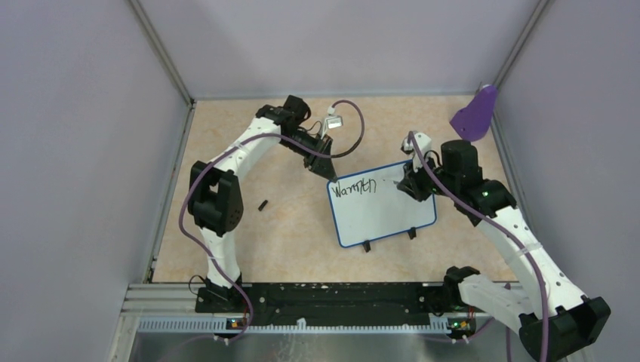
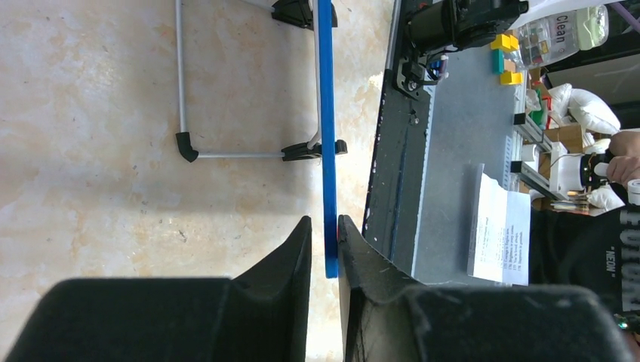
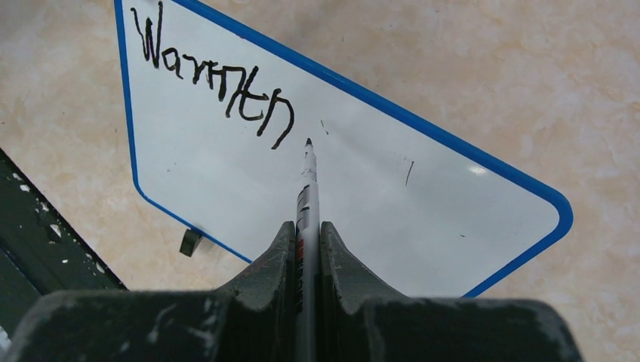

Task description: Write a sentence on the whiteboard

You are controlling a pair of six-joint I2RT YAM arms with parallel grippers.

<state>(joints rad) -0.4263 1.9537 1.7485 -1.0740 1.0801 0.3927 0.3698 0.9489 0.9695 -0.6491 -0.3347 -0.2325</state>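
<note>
Small flat blue-rimmed whiteboard [image 1: 385, 215] sits at centre of the top view, with black marker writing [image 3: 219, 83] along its upper left. Light, stiff, slick: take it by the rim. Left pincer [image 2: 324, 223] straddles the rim, slightly parted, seemingly slack. Right pincer [image 3: 306, 226] is clamped on a white black-tipped marker [image 3: 308, 177].

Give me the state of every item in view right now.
Whiteboard: mostly blank.
Writing: one word only.
Marker: uncapped, tip by the last letter.
Left pincer: slightly open, astride the whiteboard's blue rim.
Right pincer: shut on the marker.
Small black piece: loose on the table.
</note>
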